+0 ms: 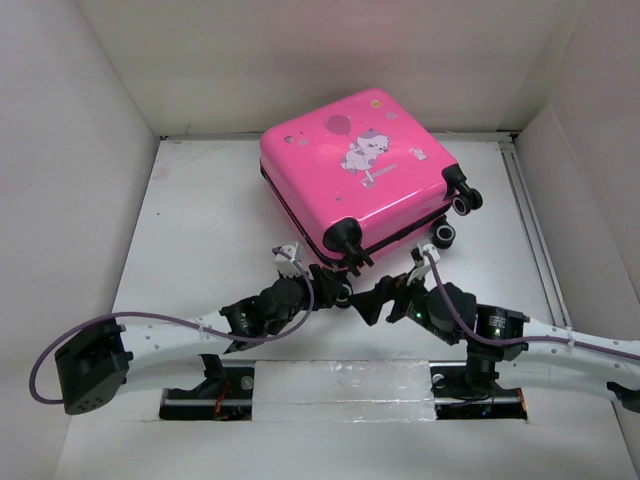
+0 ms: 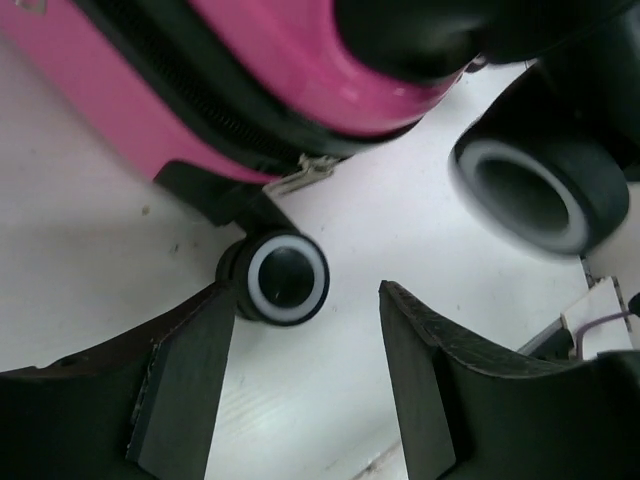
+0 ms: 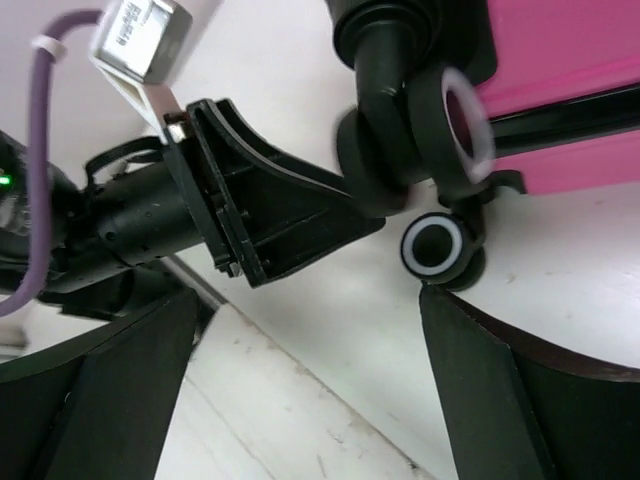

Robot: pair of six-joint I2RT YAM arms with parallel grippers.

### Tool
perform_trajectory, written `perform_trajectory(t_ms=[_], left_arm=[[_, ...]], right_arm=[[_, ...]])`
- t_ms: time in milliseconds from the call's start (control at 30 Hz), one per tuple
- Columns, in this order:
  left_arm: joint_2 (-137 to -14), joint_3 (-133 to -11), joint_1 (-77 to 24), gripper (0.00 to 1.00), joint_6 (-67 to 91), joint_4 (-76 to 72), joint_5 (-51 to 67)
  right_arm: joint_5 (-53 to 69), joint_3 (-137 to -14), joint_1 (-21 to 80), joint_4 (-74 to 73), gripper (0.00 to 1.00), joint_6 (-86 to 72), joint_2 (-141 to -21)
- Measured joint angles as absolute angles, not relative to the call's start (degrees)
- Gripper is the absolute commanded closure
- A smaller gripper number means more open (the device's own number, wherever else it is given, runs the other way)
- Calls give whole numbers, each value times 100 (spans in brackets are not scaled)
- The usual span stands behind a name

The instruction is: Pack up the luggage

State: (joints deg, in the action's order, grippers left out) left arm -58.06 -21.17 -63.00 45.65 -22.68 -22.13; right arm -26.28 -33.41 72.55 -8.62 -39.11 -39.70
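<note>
On the bench [image 1: 200, 220], from above, the suitcase [image 1: 355, 170] lies shut, wheels toward me, my left end effector [image 1: 335, 290] and right end effector [image 1: 388, 295] crowding its near corner. Left wrist: fingers [image 2: 190, 380] spread before a wheel [image 2: 287, 278]; I'd aim higher, at the zipper pull [image 2: 300, 178]. Right wrist: fingers spread too, with my left end effector in the way.

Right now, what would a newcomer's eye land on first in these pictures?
The glossy hot-pink luggage dominates the scene. It lies shut and flat at the far middle of the table, with its black wheels on the side facing the arms. Just in front of its near corner, the left gripper and right gripper crowd together, both open and holding nothing.
</note>
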Motion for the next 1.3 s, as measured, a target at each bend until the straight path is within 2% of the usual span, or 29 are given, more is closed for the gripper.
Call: perform_trajectory(t_ms=[233, 600, 700, 767, 867, 900, 967, 1033, 1067, 1100, 1133, 1200, 1233, 1300], left_arm=[[-6788, -2574, -6298, 42, 4171, -2679, -2659], [-7441, -2825, -6337, 42, 3863, -3242, -3317], [-7601, -2827, -6289, 47, 3892, -3380, -3476], [-7616, -2827, -6300, 51, 3898, -3444, -3544], [-7693, -2829, -6353, 53, 3879, -3535, -3675], [-7712, -2829, -6370, 53, 3879, -3562, -3728], [-7760, -2832, -6381, 61, 3848, -3649, -3795], [-7817, -2834, -6390, 65, 3817, -3745, -3870], [-7841, -2834, -6390, 73, 3795, -3791, -3903], [-7867, -2834, -6390, 76, 3782, -3841, -3933], [-7896, -2834, -6390, 81, 3769, -3887, -3962], [-7953, -2860, -6390, 98, 3728, -3962, -4036], [-7981, -2886, -6392, 100, 3712, -3972, -4064], [-7990, -2915, -6401, 100, 3680, -3964, -4121]], right_arm=[[-2821, -4027, 6845, -1247, 0, -3334, -5011], [-2681, -4838, 5986, -1214, 0, -2497, -6278], [-2552, -5030, 5852, -1251, 3, -2314, -6576], [-2493, -5072, 5817, -1328, 10, -2213, -6687], [-2331, -5074, 5763, -1313, 16, -2139, -6901], [-2272, -5074, 5739, -1308, 16, -2119, -6947], [-2198, -5076, 5695, -1288, 16, -2108, -6973], [-2102, -5094, 5616, -1284, 10, -2071, -7008], [-2036, -5103, 5564, -1278, 10, -2067, -7039], [-1984, -5118, 5520, -1278, 10, -2045, -7081], [-1918, -5142, 5465, -1275, 13, -2025, -7140], [-1754, -5199, 5354, -1267, 30, -1973, -7284], [-1664, -5231, 5315, -1245, 48, -1942, -7365], [-1562, -5297, 5258, -1223, 69, -1879, -7491]])
